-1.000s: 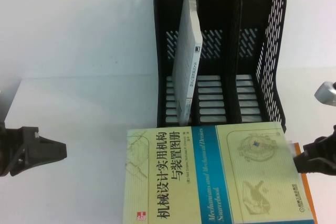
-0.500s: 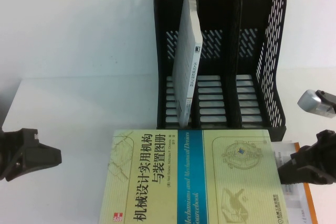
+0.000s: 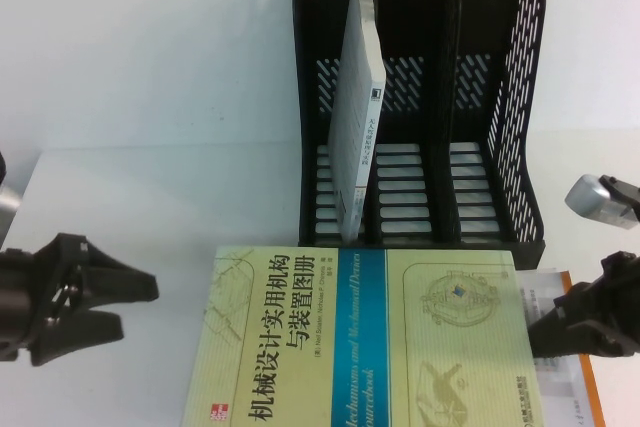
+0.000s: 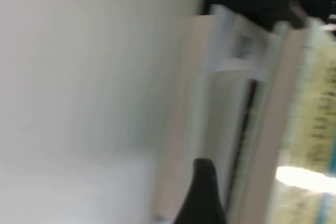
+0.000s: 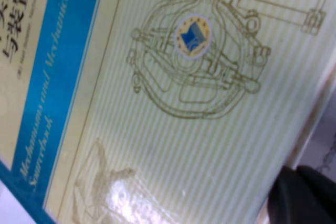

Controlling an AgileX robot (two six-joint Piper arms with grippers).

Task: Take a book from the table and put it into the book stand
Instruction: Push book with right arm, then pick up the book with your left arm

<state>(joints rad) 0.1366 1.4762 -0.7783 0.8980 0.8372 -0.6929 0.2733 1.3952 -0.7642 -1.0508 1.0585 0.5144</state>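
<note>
Nearest the camera, the book (image 3: 370, 342) lies flat on the table (image 3: 150, 67), its long axis running left to right. The left claw (image 3: 135, 297), fingers spread and empty, faces the book's left edge from just beside it. The right claw (image 3: 545, 332) sits at the book's right edge (its grip cannot be told). Beyond stands the book stand (image 3: 500, 107). The left wrist view alone shows the book's page edges.
</note>
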